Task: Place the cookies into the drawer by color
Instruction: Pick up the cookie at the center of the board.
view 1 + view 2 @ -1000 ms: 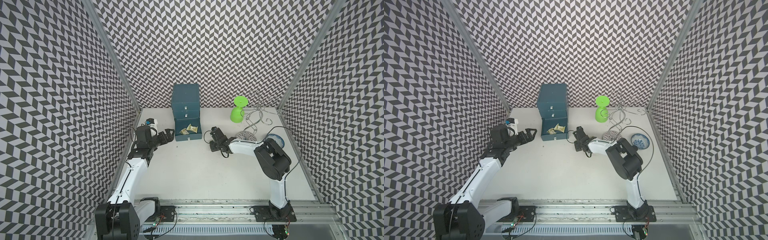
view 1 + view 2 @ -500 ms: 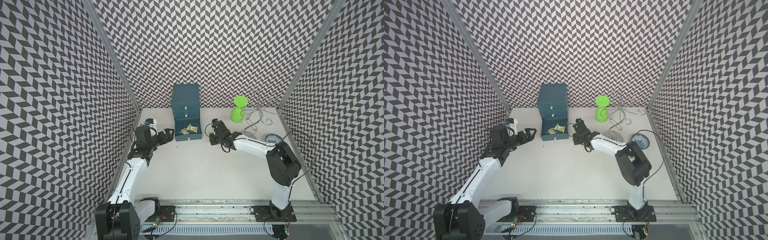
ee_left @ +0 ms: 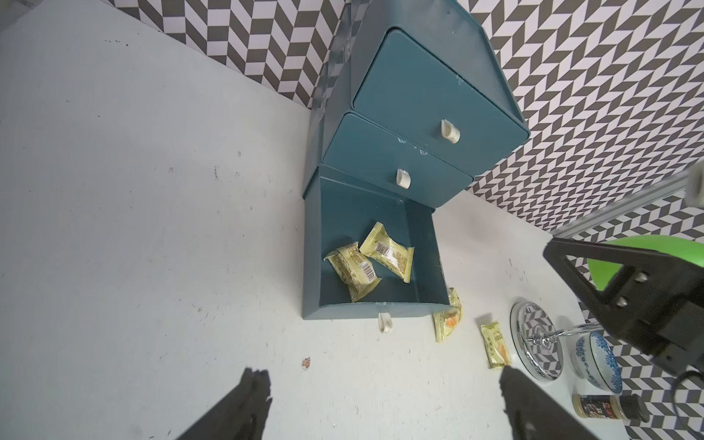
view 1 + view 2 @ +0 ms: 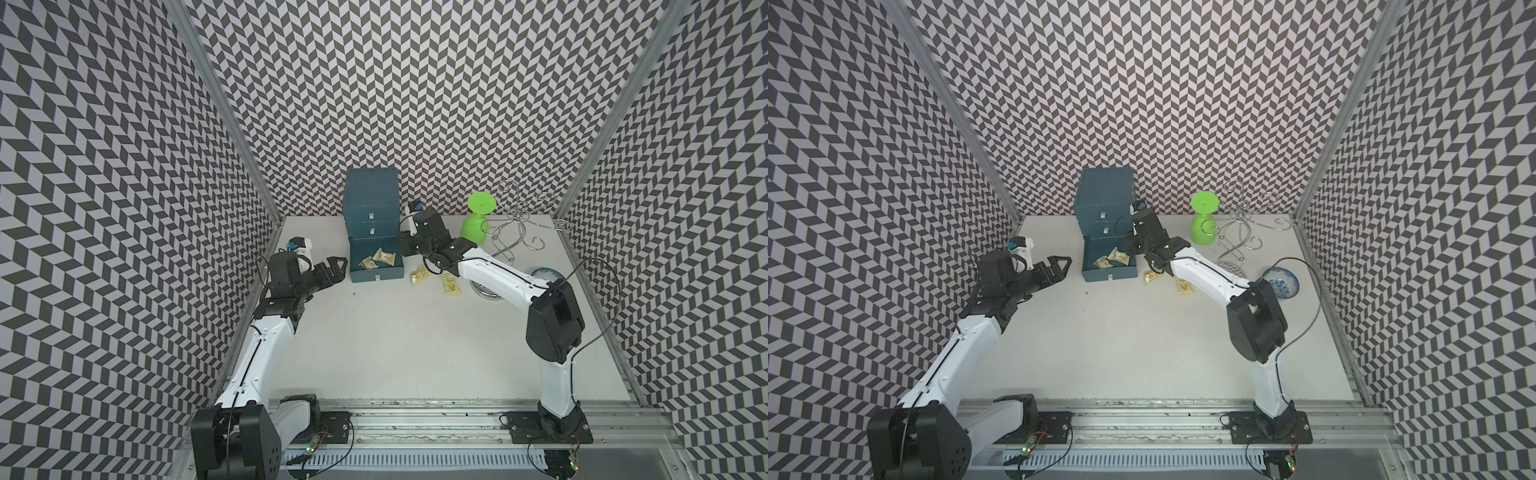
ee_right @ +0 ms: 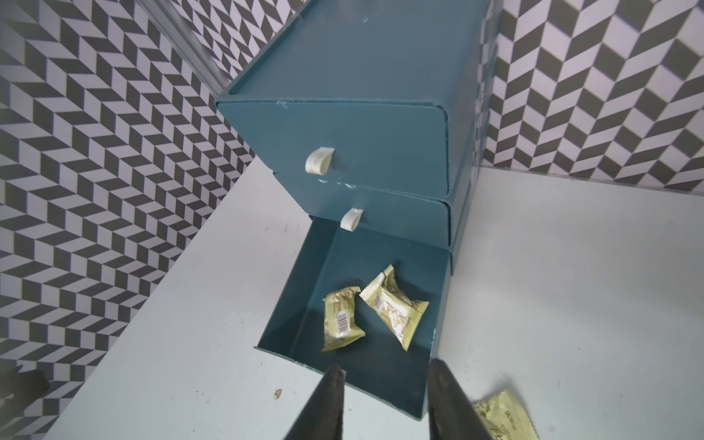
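Teal-blue plastic chest of drawers [image 4: 371,199] at the back of a white table [image 4: 395,353], its bottom drawer [image 4: 376,275] pulled out and the two above it closed. Right gripper [image 5: 386,365] hovers over the open drawer's front corner, its black fingers [image 5: 331,400] partly apart with nothing between them; just ahead of its tips, inside the drawer, lie two pale yellow cookies, one packet [image 5: 394,310] touching the other packet [image 5: 340,322]. Just beside the same gripper, outside the drawer on the table, lies a third yellow packet [image 4: 417,275], and a fourth packet [image 4: 451,285] rests a little farther along, beside its white forearm. Left gripper [image 4: 336,269] is held off the drawer's opposite side, near but not touching it, its fingers spread wide and empty, pointing towards the drawer. Behind the right gripper stand an upturned green cup [image 4: 478,220] and a wire rack [image 4: 519,226], both well apart from the left gripper
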`<state>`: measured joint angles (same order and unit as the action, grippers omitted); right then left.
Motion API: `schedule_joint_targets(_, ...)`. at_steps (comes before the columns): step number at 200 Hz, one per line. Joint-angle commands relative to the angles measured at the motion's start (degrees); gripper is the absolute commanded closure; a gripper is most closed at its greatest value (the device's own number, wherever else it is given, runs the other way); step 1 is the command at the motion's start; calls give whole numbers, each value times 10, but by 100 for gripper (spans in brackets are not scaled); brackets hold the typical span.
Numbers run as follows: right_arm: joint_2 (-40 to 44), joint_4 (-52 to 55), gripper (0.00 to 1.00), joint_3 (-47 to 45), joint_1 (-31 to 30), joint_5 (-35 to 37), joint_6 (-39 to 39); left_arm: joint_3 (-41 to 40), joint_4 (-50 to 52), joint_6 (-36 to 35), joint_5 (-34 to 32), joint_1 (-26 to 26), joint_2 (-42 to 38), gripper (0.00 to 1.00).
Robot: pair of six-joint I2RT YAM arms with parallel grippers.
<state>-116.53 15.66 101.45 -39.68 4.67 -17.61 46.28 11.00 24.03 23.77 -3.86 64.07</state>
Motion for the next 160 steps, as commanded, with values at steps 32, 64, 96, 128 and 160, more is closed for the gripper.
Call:
schedule_joint_targets(32,-20,50,39,-19,-3,68,-45,-8,-14,0,9,-6,-6,2)
schedule_joint_targets(64,12,20,30,-127,8,97,-137,-10,-20,4,17,-7,-7,2)
schedule_joint_targets(96,-6,42,32,-116,20,68,-285,-11,-20,7,22,-11,-6,2)
schedule_joint_targets(128,-66,68,26,-51,22,54,-338,-11,-21,6,24,-12,-7,2)
schedule_joint_targets(160,-140,144,25,38,23,68,-365,-12,-23,6,28,-14,-8,2)
